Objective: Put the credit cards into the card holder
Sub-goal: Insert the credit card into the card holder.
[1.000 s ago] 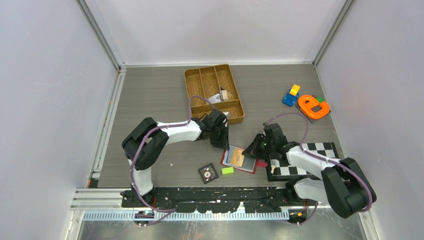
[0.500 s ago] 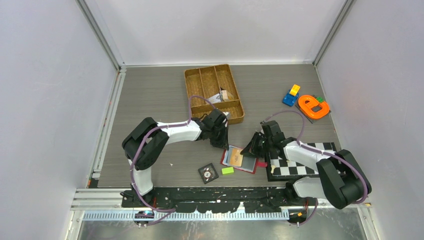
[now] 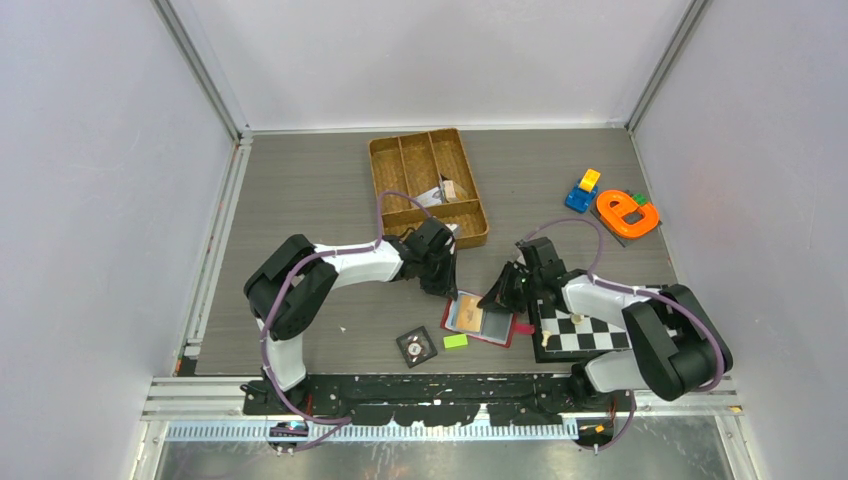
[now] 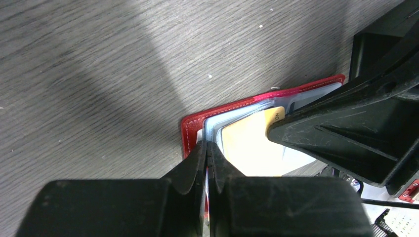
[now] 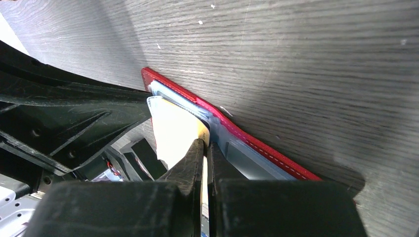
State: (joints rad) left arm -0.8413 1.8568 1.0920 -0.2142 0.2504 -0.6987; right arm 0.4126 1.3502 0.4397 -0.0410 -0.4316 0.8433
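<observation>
The red card holder [image 3: 497,334] lies open on the table between my arms. My left gripper [image 3: 447,290] is shut on its grey-blue inner pocket edge at the wallet's far left corner; in the left wrist view the left gripper [image 4: 206,146] pinches that edge beside the red cover [image 4: 189,134]. My right gripper [image 3: 497,300] is shut on a tan-orange credit card [image 3: 468,313]. In the right wrist view the right gripper [image 5: 203,144] holds the card [image 5: 174,129] edge-on at the pocket opening, against the wallet [image 5: 257,146]. Other cards are not visible.
A woven brown divided tray [image 3: 428,140] stands behind the left gripper. A black tile with a dial [image 3: 417,346] and a green block [image 3: 456,341] lie in front of the wallet. A checkered board [image 3: 590,335] lies under the right arm. Orange [image 3: 627,213] and blue toys [image 3: 580,195] sit far right.
My right gripper has moved left with the tan-orange card, bringing it further over the wallet towards the left gripper. The left gripper has stayed put on the wallet.
</observation>
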